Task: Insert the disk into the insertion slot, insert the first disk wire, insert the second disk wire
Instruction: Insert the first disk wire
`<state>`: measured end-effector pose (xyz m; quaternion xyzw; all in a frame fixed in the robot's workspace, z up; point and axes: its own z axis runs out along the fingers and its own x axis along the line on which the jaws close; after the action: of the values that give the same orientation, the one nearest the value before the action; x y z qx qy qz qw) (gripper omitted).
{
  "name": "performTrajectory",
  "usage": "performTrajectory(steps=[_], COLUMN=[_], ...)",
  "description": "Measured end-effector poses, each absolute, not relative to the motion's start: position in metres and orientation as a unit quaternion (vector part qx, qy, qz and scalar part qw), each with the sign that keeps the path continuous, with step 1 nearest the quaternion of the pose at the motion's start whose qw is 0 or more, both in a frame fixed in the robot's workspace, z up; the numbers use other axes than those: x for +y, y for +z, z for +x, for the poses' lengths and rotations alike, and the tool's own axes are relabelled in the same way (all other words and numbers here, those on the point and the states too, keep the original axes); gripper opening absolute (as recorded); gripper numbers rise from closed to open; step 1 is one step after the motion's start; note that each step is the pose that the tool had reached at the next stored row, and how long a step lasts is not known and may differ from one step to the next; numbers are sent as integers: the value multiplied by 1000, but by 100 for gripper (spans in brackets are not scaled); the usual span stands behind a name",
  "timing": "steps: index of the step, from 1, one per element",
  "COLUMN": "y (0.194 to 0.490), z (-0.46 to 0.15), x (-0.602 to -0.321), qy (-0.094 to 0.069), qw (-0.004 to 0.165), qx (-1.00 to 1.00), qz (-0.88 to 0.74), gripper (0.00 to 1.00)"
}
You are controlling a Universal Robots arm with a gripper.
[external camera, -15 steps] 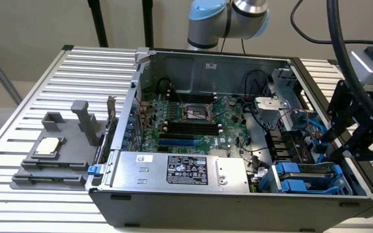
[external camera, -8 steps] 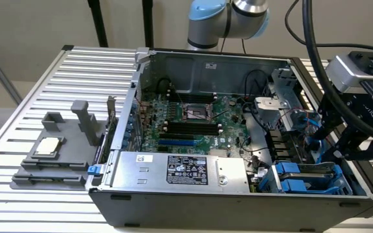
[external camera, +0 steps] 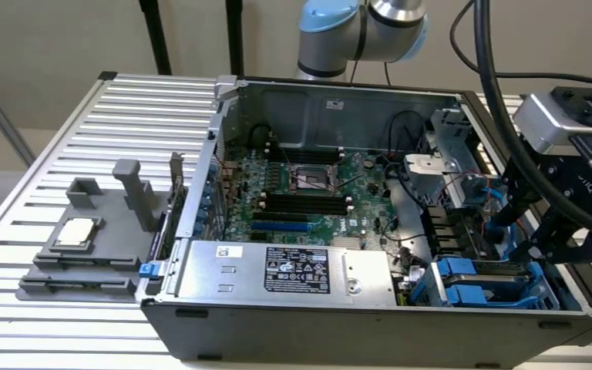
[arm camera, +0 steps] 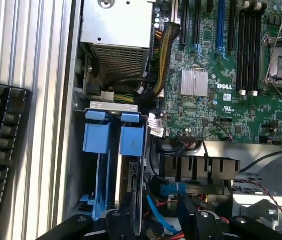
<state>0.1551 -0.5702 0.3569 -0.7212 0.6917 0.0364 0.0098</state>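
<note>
Item: disk (arm camera: 129, 180), silver edge in a blue carrier, standing on edge inside the insertion slot (arm camera: 112, 105), near the power-supply box (arm camera: 116, 30).
Pincer (arm camera: 153, 223): released, fingers spread over the bay, grasping nothing.
Blue wire (arm camera: 157, 212): runs between the fingers.
Hazard, as judged: a finger may snag that wire or the carrier, tugging the disk askew.

Exterior view: soft, even overhead light, fairly bright, no hard shadows. Table (external camera: 142, 100) slats pale, near washed out. Case (external camera: 378, 343) front wall dark. Wrist view: dimmer, cool cast. Heatsink (arm camera: 194, 82) glints. Slot (arm camera: 112, 106) depths in shadow. Keyboard (arm camera: 1, 150) near black.
</note>
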Motion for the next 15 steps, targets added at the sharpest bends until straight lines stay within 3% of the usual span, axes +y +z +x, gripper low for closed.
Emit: performTrajectory(steps=[8,15], y=[357,357], z=[155,163], x=[-598,-608], qy=[44,61], qw=[5,18], qx=[692,691], qz=[-721,-720], gripper=[49,49])
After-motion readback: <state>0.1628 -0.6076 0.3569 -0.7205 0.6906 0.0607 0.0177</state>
